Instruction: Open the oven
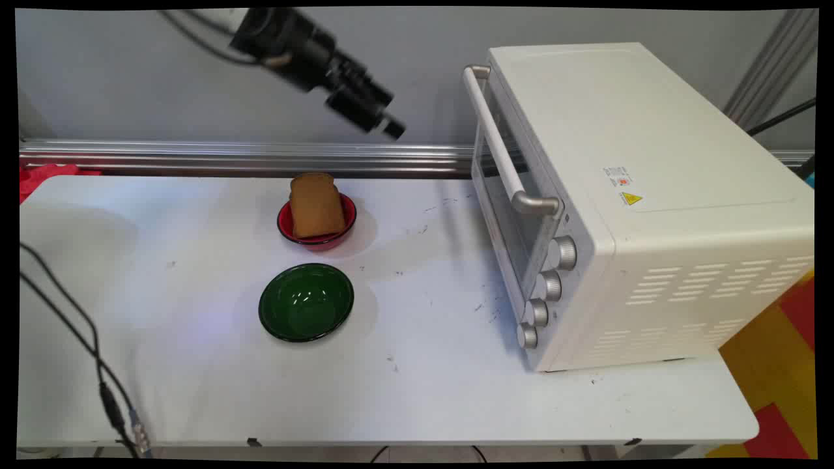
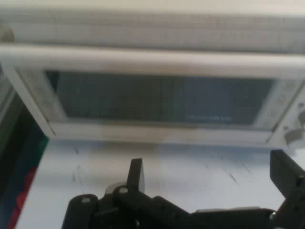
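Main view shows the gripper (image 1: 391, 128) held high in the air over the table's (image 1: 195, 365) far edge, tilted down and to the right, toward the toaster oven (image 1: 638, 208). It touches nothing. The oven sits at the table's right end, door shut, its long handle (image 1: 498, 140) running across the top of the door and four knobs (image 1: 547, 286) in a column at the near end of its front.

Below the gripper, close to the far edge, a red bowl (image 1: 317, 225) holds a slice of toast (image 1: 316, 205) leaning upright in it. Just nearer to us, a green bowl (image 1: 306, 301) sits on the table, apart from the red one.

In the hand view the fingers (image 2: 136, 174) rise wide apart with bare table between them, and the oven's glass door (image 2: 162, 98) and handle fill the upper part.
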Available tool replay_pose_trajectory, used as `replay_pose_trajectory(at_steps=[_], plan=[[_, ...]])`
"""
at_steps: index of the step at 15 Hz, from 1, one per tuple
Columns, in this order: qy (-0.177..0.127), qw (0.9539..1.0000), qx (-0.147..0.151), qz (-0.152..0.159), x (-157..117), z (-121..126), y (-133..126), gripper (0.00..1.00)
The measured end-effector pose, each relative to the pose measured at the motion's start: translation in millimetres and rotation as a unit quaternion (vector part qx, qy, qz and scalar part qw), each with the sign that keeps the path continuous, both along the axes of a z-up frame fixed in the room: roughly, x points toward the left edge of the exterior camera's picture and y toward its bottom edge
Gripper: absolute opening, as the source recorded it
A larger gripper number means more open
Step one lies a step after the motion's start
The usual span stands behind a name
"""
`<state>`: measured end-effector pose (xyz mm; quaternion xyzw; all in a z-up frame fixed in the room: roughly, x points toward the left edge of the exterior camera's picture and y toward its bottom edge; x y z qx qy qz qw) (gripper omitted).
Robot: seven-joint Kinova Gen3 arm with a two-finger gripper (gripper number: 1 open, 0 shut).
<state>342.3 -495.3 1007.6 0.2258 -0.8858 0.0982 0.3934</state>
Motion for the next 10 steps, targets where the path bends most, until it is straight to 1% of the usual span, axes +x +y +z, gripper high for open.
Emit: replay_pose_trajectory(at_steps=[2,4,10], plan=[[0.000,0.9998,-0.017,-0.006,-14.1,9.8,-13.5,1.00],[-0.004,0.9996,-0.024,-0.012,-25.7,17.5,-24.6,1.00],[-0.012,0.9996,-0.020,-0.013,-48.2,31.9,-46.9,1.00]])
